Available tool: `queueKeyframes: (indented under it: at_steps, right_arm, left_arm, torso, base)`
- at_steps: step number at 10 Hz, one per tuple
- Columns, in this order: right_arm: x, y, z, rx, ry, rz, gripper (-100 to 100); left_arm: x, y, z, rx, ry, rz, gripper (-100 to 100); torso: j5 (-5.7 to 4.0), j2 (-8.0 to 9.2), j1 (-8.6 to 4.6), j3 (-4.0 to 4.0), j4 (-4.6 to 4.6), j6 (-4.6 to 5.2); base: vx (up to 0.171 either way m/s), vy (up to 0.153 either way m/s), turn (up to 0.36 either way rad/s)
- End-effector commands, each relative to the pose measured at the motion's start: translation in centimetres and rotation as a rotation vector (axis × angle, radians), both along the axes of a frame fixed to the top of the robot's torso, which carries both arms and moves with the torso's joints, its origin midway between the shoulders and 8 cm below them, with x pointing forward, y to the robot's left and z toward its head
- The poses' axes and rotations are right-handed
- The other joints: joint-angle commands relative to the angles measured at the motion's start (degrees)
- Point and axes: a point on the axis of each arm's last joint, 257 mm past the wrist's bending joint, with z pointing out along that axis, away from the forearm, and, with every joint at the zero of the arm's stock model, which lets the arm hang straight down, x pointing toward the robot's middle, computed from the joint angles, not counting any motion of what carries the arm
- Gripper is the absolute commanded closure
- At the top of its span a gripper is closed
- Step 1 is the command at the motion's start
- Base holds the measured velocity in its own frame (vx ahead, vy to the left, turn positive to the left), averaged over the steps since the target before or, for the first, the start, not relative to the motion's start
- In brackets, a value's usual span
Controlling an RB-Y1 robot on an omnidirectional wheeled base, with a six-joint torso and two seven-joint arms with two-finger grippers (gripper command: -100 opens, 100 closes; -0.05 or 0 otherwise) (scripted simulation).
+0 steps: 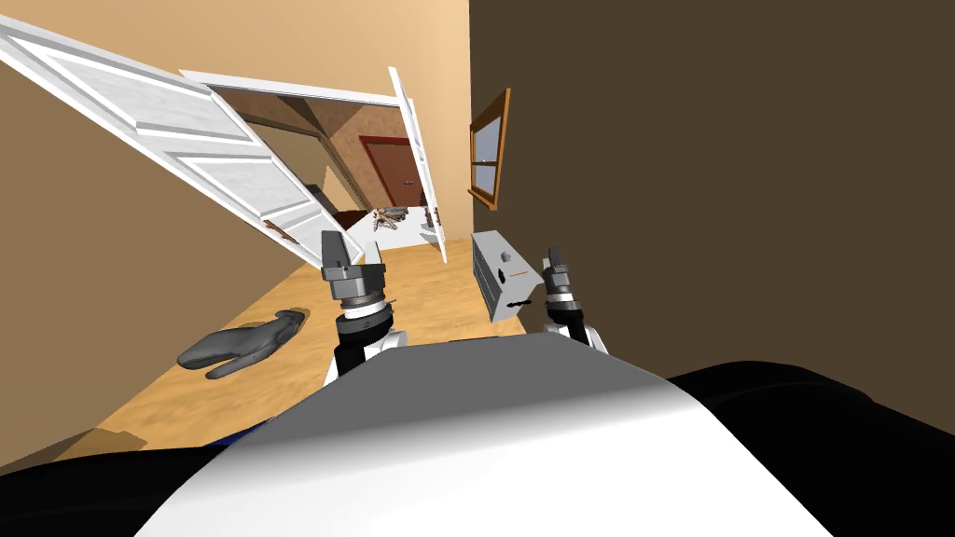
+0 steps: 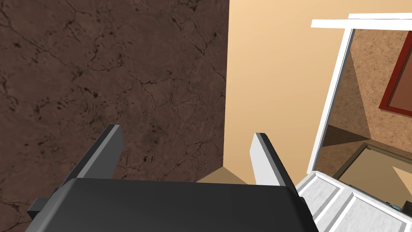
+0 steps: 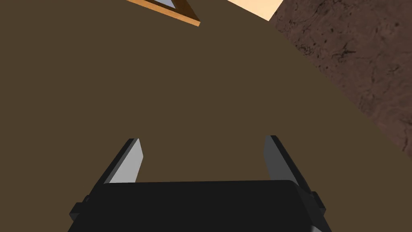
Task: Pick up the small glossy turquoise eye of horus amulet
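Observation:
My left gripper [image 1: 352,248] is held up over the wooden floor, pointing toward the open doorway [image 1: 373,168]. In the left wrist view it [image 2: 186,151] stands open with nothing between its fingers, facing where the brown ceiling meets the tan wall. A tiny turquoise speck [image 2: 396,206] shows past the white door panel [image 2: 354,205]; it is too small to tell what it is. My right gripper [image 1: 556,261] hangs beside the grey cabinet, and in its own wrist view it [image 3: 203,157] is open and empty before a brown wall.
A white door [image 1: 186,140] swings open on the left, a narrower white leaf [image 1: 420,168] on the right of the doorway. A grey drawer cabinet [image 1: 504,275] stands against the right wall under a window [image 1: 490,149]. A grey lumpy object [image 1: 242,343] lies on the floor.

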Motion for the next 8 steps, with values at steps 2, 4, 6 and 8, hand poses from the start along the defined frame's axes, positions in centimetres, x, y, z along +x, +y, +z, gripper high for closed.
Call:
queueKeyframes:
  at_steps: [2,4,6,8]
  right_arm:
    - [0.0,0.0,-1.4,-0.078,0.056,0.013,-100]
    - [0.0,-0.1,-2.5,-0.124,0.093,0.017,-100]
    - [-0.2,-0.6,-4.8,-0.212,0.169,0.021,-100]
    - [-0.4,-0.8,-6.0,-0.268,0.211,0.028,-100]
  left_arm:
    - [0.0,0.0,0.0,0.000,0.000,0.000,0]
    - [0.0,0.0,0.0,0.000,0.000,0.000,0]
    - [0.0,0.0,0.0,0.000,0.000,0.000,0]
    - [0.0,0.0,0.0,0.000,0.000,0.000,0]
  torso:
    - [0.00,0.04,-0.01,0.02,0.01,-0.01]
    - [0.00,0.04,0.02,0.02,0.01,0.01]
    - [0.00,0.04,0.00,0.02,0.01,0.00]
    - [0.01,0.03,0.02,0.01,0.01,-0.01]
  base:
    - [0.019,0.034,-0.029]
    - [0.036,0.045,-0.052]
    - [0.034,0.044,-0.061]
    - [0.027,0.046,-0.033]
